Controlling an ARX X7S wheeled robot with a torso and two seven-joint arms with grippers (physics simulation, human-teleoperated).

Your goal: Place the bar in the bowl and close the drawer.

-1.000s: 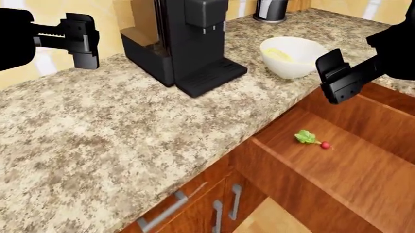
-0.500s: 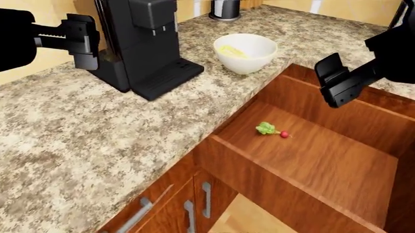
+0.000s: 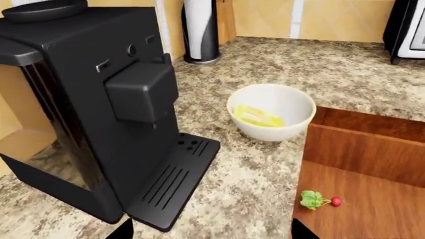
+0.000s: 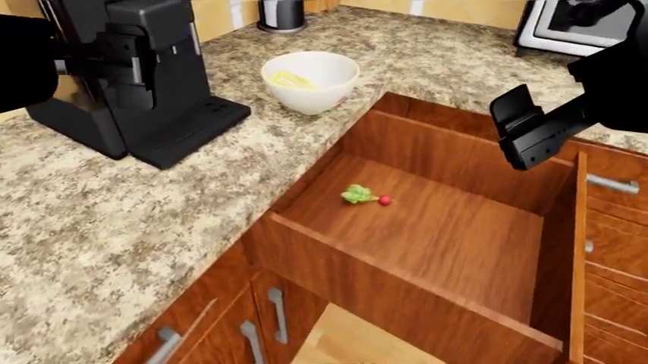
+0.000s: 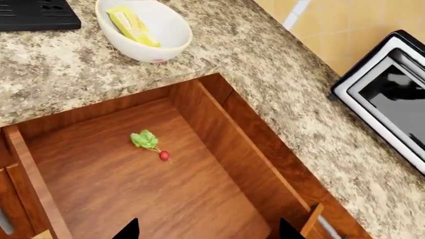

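Note:
The pale yellow bar (image 4: 288, 79) lies inside the white bowl (image 4: 322, 98) on the counter, just behind the drawer's far left corner. The reddish-brown drawer (image 4: 445, 235) stands wide open. My left gripper (image 4: 136, 61) is open and empty in the air in front of the coffee machine. My right gripper (image 4: 523, 130) is open and empty above the drawer's right side. The right wrist view shows the bowl (image 5: 166, 37), the bar (image 5: 133, 25) and the drawer floor (image 5: 133, 194). The left wrist view shows the bowl (image 3: 292, 127) with the bar (image 3: 258, 116) and the drawer (image 3: 371, 164).
A small red radish with green leaves (image 4: 363, 196) lies on the drawer floor. A black coffee machine (image 4: 111, 114) stands on the granite counter at the left, a toaster (image 4: 567, 26) at the back right. Stacked drawer fronts (image 4: 612, 227) are right of the open drawer.
The head view has swung right: the coffee machine, bowl and drawer slid left and more of the open drawer shows. Both grippers keep their place in the view, open. The bar stays in the bowl.

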